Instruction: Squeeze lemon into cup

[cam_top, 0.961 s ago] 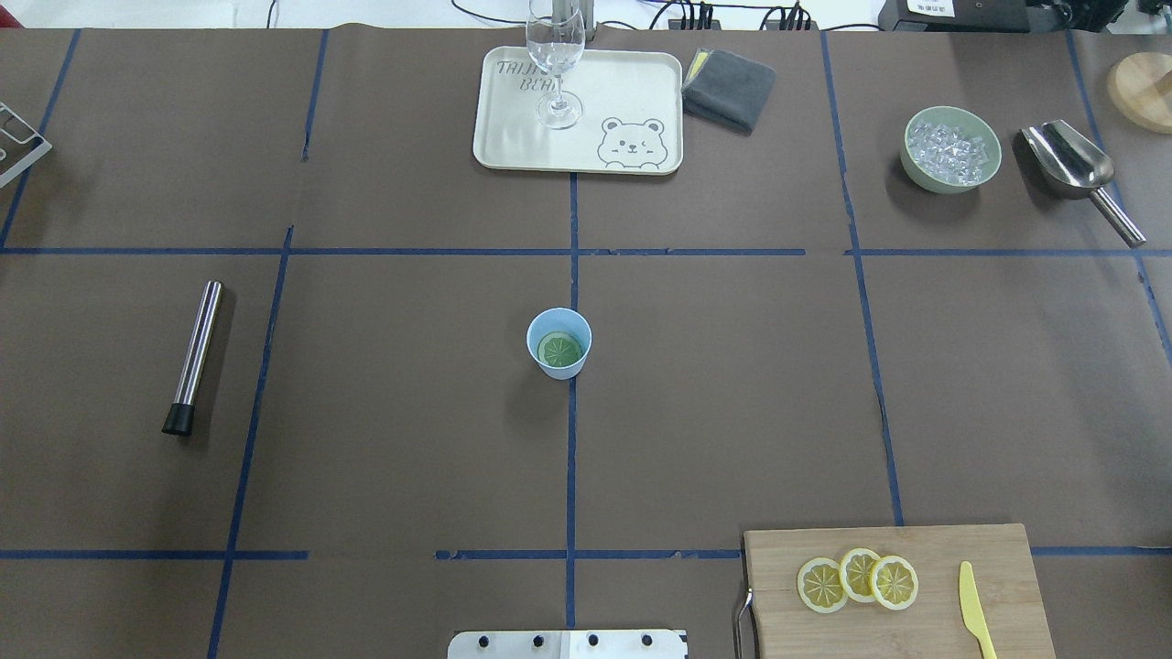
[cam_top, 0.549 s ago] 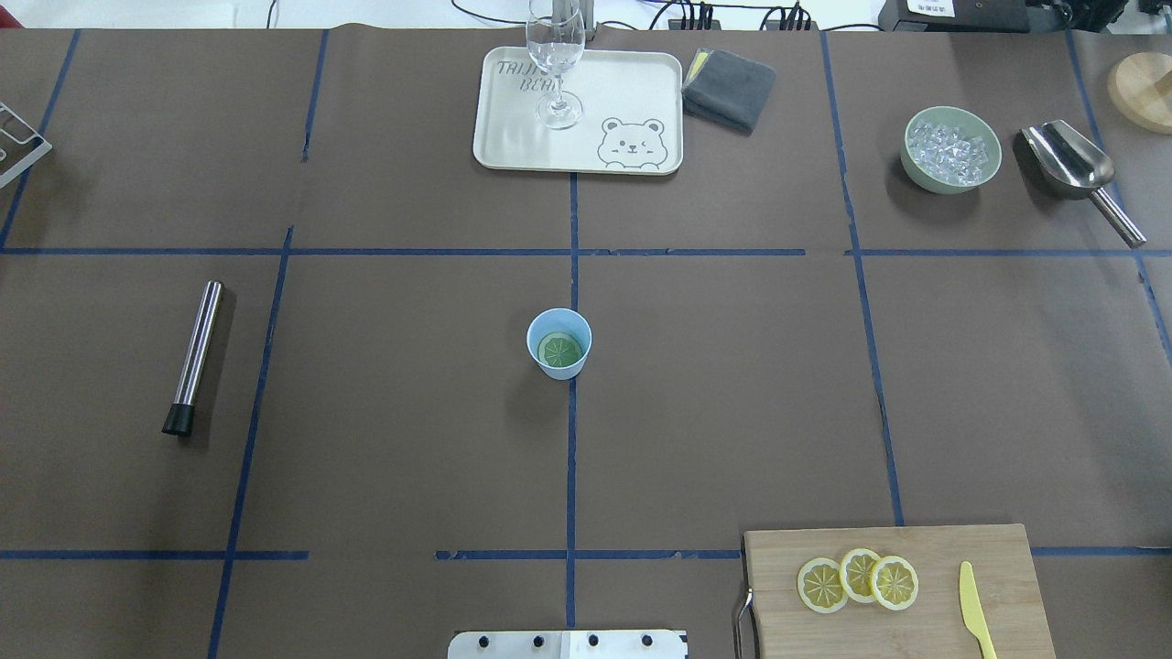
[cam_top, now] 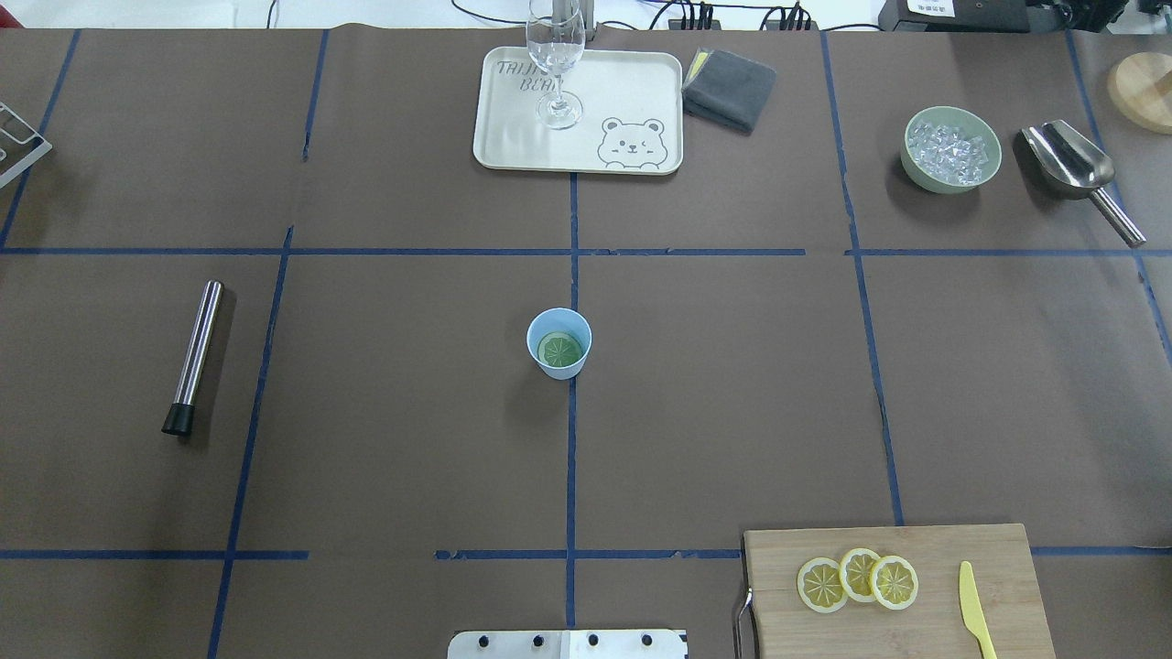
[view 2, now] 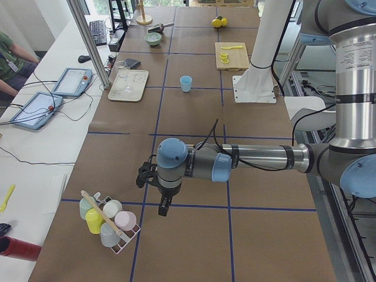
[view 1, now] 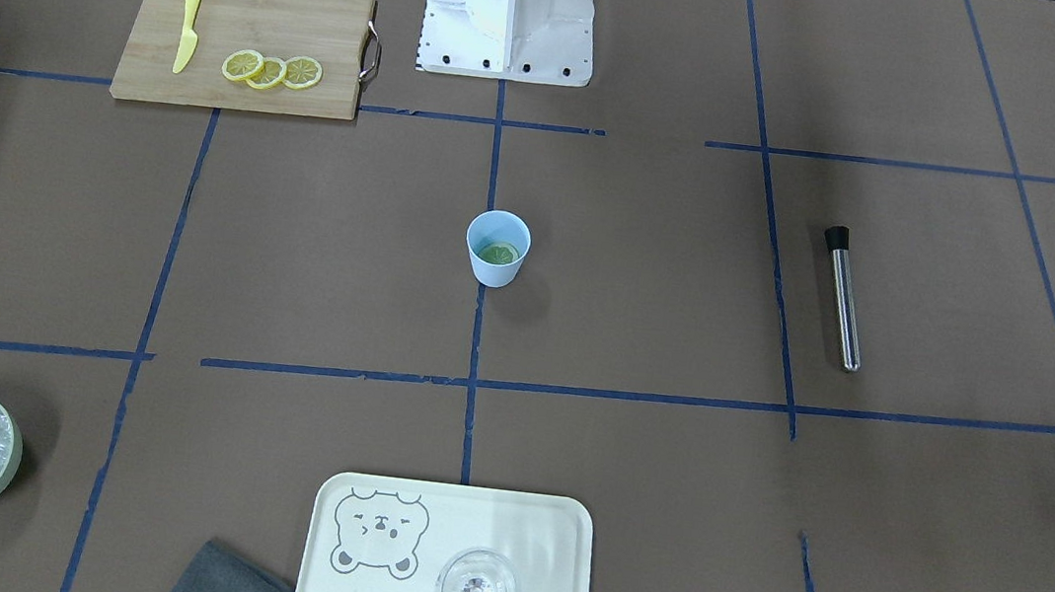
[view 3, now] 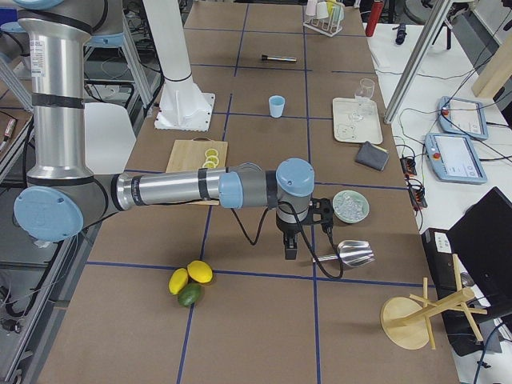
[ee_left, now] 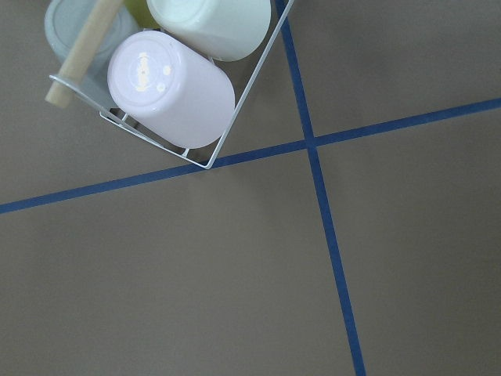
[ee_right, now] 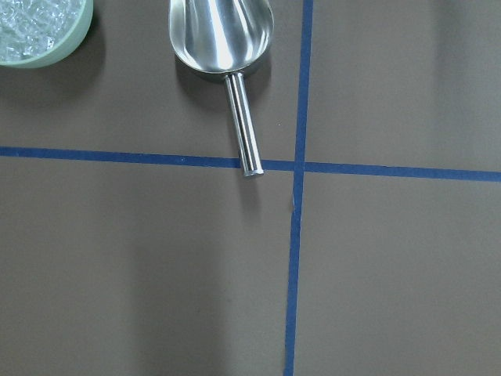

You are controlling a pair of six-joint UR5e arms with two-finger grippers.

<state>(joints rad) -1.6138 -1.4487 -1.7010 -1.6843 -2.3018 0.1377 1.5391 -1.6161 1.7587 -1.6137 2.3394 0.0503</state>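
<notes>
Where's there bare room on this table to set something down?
Bare all round the cup, between it and the metal rod, and toward the cutting board. Crowded: far edge with tray, cloth, ice bowl, scoop.

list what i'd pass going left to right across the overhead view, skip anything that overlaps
steel muddler → blue cup → grey cloth → lemon slices → yellow knife → metal scoop

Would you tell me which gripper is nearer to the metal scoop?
Right. The right gripper hangs just beside the metal scoop; the left gripper is far off at the other end, by the cup rack.
</notes>
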